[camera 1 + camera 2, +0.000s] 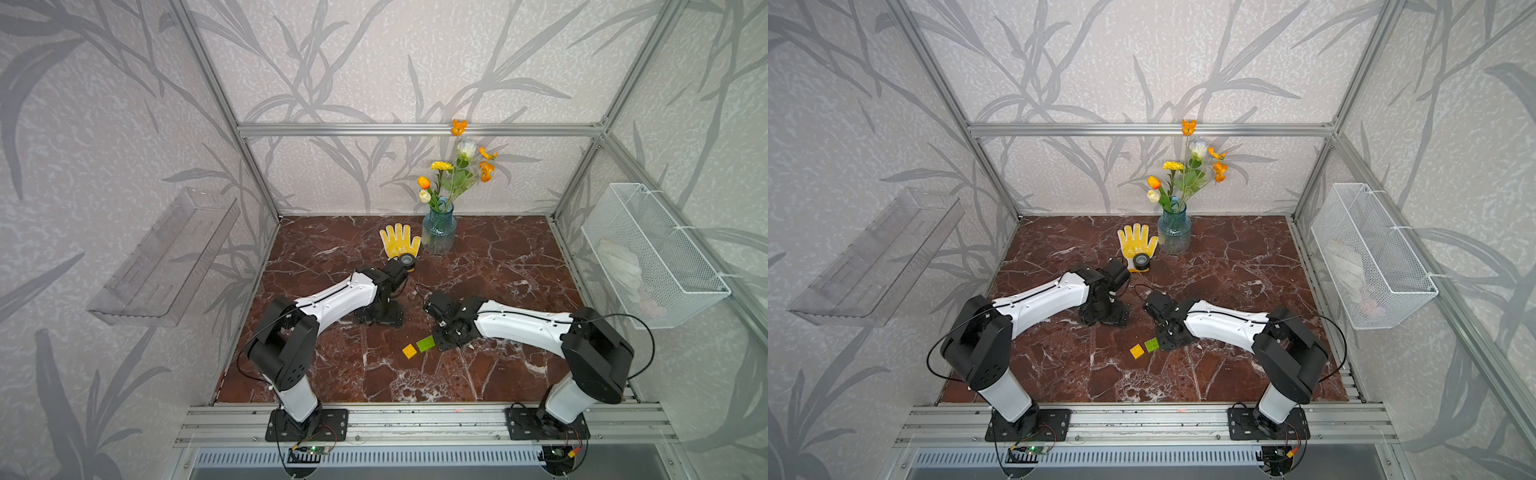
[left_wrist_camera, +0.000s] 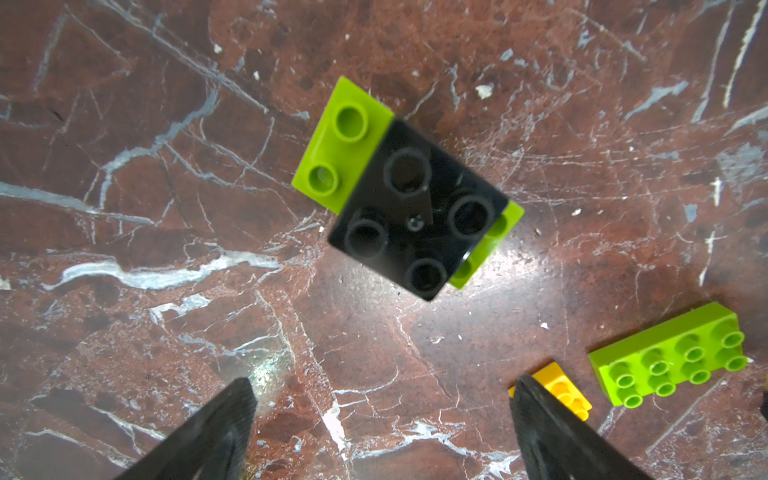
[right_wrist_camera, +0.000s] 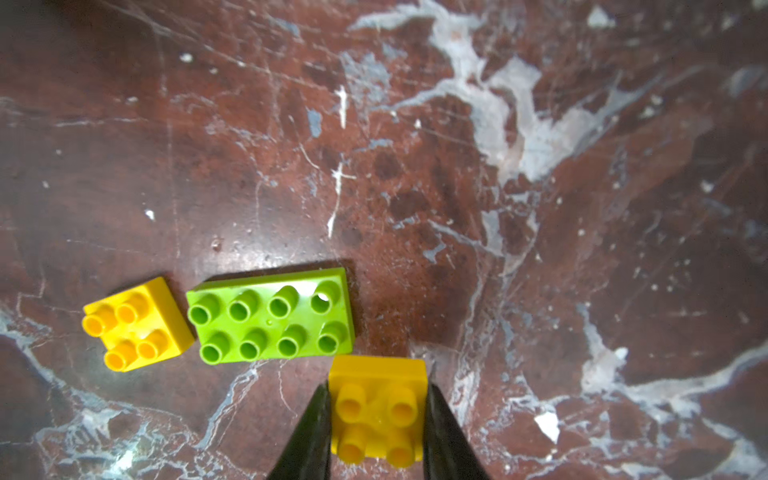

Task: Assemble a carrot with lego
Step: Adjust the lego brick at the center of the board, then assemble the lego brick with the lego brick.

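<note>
Left wrist view: the carrot-in-progress (image 2: 409, 195) stands on the marble tabletop (image 2: 145, 166) under this camera. A black square brick (image 2: 419, 232) is seated on a lime-green brick (image 2: 340, 145) that juts out on two opposite sides.
Left arm: the left gripper (image 2: 386, 415) is spread wide and empty, poised near the cluster and touching none of it.
Loose lego: a yellow-orange square (image 1: 409, 351) and a long lime-green brick (image 1: 426, 343) lie side by side, nearly touching, between the two arms in both top views. The cluster itself is hidden under the left wrist there.
Right arm: the right gripper (image 3: 377, 388) is pinched on a second yellow-orange square (image 3: 378, 419), studs facing the camera, just beside a corner of the long lime-green brick. Whether it is clear of the table cannot be told.
Step in hand: by the look of it, an orange piece is being picked up for the carrot, with the build at an early stage.
Next move: the held square likely has to go across to the cluster, be lined up squarely over open studs and be pressed down. The left gripper's open jaws would probably need to close on the cluster to brace it.
</note>
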`<state>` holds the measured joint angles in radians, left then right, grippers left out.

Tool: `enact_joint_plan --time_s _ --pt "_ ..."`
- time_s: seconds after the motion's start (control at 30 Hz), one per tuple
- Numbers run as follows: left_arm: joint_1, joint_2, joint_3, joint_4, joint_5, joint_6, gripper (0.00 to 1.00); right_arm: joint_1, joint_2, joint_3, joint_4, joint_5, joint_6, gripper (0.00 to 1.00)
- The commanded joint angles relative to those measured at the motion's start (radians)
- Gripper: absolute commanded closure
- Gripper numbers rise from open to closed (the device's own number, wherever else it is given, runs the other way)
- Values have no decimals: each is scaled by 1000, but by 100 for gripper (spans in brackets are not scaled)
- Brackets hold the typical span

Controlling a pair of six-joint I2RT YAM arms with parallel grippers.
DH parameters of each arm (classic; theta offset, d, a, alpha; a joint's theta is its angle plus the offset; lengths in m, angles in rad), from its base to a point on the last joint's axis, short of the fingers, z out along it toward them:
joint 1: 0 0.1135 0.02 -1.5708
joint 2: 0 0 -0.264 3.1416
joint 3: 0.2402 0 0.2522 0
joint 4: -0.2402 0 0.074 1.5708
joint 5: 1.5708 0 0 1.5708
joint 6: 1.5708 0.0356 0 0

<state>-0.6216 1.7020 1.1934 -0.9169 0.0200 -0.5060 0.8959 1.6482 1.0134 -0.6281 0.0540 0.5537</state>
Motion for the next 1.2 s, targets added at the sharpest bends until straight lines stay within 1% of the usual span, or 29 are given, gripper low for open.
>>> enact_joint_plan --time_s 0.0,0.17,0.23,0.5,0.67,1.17 --pt "4 12 25 -28 -9 17 3 -6 1 25 0 25 -155 81" --pt "5 15 21 -30 -8 17 3 -34 23 8 74 -24 -225 81" --pt "8 14 19 -31 -8 17 3 -38 32 14 85 -22 -239 81" --pt "8 17 15 -27 5 14 3 -52 99 50 90 -58 -248 81" --pt "8 16 9 -21 1 14 3 -52 113 62 86 -67 -247 81" --pt "8 21 3 -20 6 13 3 -53 81 58 33 -63 -255 82"
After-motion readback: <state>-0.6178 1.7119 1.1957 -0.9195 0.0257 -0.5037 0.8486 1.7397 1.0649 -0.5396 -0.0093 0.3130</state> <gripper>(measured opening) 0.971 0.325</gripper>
